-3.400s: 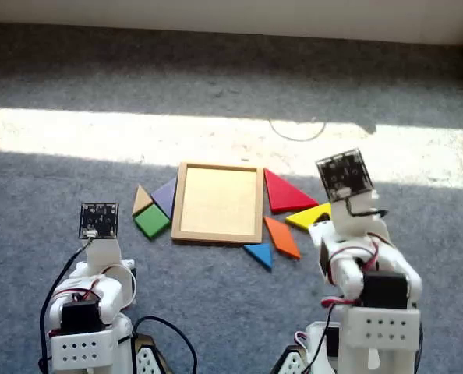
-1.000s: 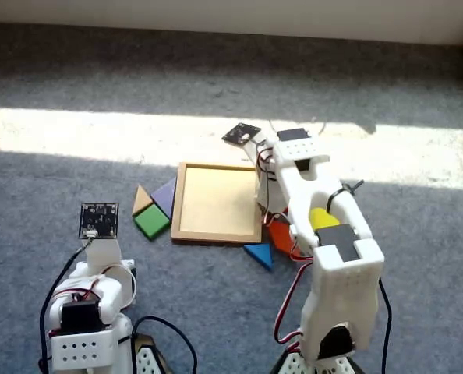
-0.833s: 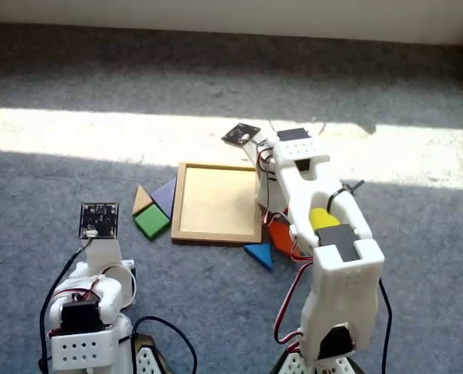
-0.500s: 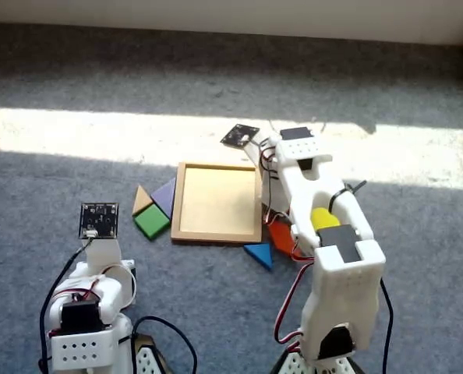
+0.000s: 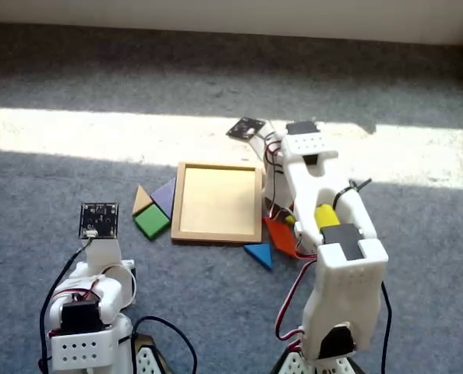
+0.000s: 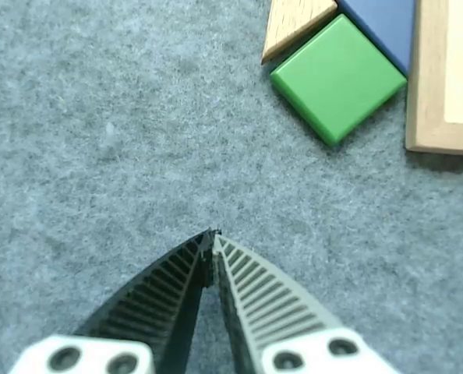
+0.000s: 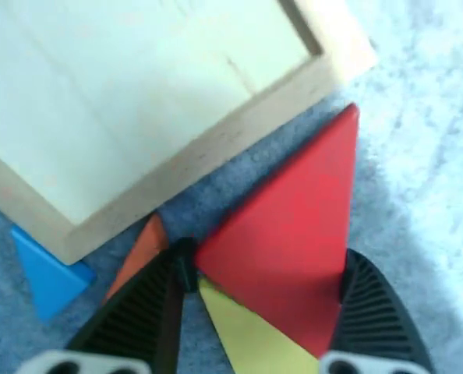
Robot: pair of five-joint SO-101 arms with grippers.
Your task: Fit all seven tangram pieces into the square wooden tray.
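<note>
The red triangle [image 7: 286, 234] is seen at the lower right of the frame, just beside the wooden tray [image 7: 216, 148], and is straddled by the right end effector [image 7: 269, 273], whose jaws are held apart.

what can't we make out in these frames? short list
Right wrist view: whether the right gripper clamps the red triangle; contact unclear.
Right wrist view: orange piece mostly hidden by the gripper; yellow piece cut by the frame edge.
High view: red triangle largely covered by the right arm.
Left wrist view: wooden tray cut by the frame edge.
</note>
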